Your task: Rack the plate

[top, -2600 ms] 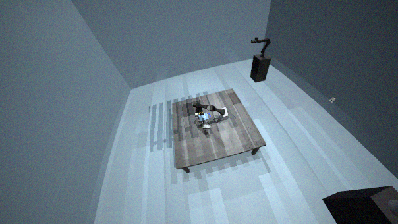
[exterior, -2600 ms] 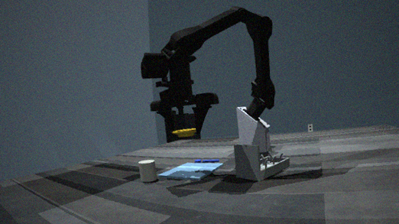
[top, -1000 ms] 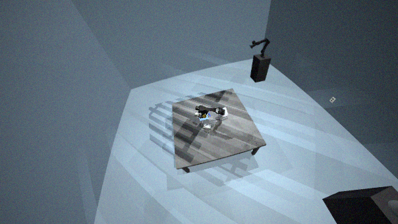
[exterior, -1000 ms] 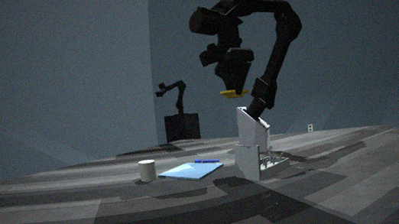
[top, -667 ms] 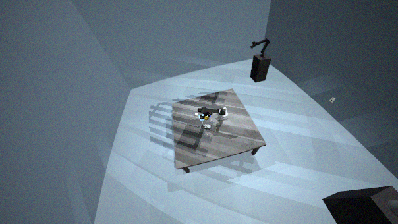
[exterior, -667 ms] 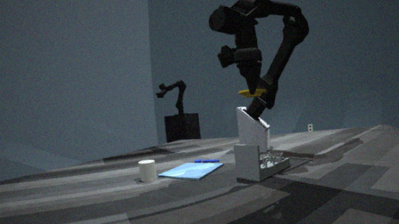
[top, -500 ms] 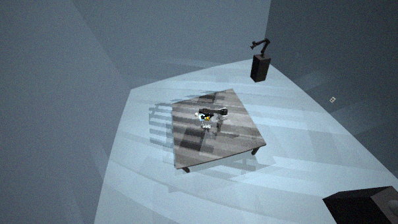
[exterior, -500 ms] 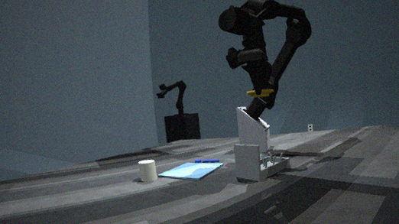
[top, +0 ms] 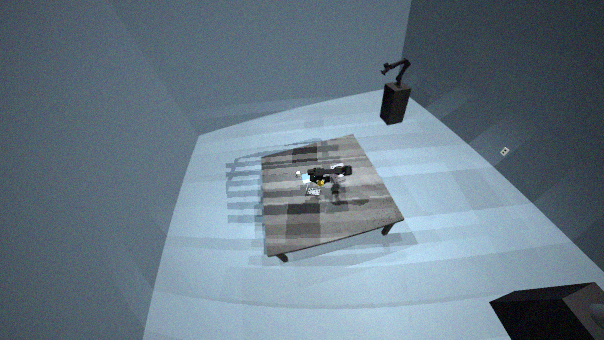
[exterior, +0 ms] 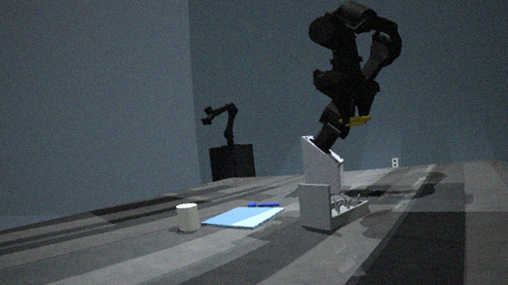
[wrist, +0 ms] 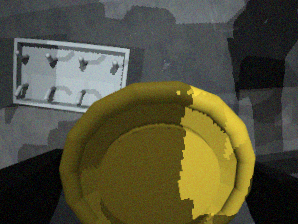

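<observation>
My gripper (exterior: 356, 119) (wrist: 157, 167) is shut on the yellow plate (top: 320, 183) (exterior: 358, 121) (wrist: 142, 172), with a finger at each side of it. The plate is high above the table, nearly level with a slight tilt, not upright. Its hollow face shows in the wrist view. The dish rack (top: 313, 191) (exterior: 354, 213) (wrist: 72, 45) is a pale, low-walled tray with two rows of short upright pegs. It stands on the table below the plate; in the wrist view it lies to the upper left, its near right corner hidden by the plate.
A light blue board (top: 305, 177) (exterior: 238, 216) lies beside the rack, with a blue utensil (exterior: 267, 204) behind it. A white cup (top: 298, 173) (exterior: 188, 218) stands beyond the board. My arm's pale base (exterior: 320, 168) is close behind the rack. Another arm stands on a distant pedestal (top: 395, 104) (exterior: 232, 162).
</observation>
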Motion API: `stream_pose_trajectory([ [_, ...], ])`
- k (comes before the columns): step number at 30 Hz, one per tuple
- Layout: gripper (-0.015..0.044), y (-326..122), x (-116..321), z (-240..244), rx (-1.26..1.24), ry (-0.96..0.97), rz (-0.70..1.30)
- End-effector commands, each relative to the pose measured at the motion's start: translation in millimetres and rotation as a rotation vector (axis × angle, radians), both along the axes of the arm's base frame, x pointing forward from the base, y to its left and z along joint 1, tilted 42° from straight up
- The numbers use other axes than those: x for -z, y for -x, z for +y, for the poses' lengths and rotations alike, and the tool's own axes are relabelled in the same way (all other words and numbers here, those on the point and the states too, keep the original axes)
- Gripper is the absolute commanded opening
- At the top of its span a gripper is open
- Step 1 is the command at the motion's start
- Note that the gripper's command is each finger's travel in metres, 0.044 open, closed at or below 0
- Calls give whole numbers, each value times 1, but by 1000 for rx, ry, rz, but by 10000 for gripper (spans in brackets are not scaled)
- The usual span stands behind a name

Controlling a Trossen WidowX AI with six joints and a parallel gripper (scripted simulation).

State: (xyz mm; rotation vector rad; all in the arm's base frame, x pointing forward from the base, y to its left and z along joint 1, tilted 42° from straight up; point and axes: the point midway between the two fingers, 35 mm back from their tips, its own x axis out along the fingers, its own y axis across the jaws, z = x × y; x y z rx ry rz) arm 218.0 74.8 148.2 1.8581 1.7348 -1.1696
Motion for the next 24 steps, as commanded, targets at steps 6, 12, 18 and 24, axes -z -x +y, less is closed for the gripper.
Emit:
stream_pose_trajectory([
  [6, 0, 7, 5, 5, 7, 29, 33],
  [12, 0, 14, 26, 8, -90, 153, 11],
  [18, 0, 19, 45, 10, -184, 274, -24],
  [24, 0, 22, 62, 12, -272, 393, -70],
])
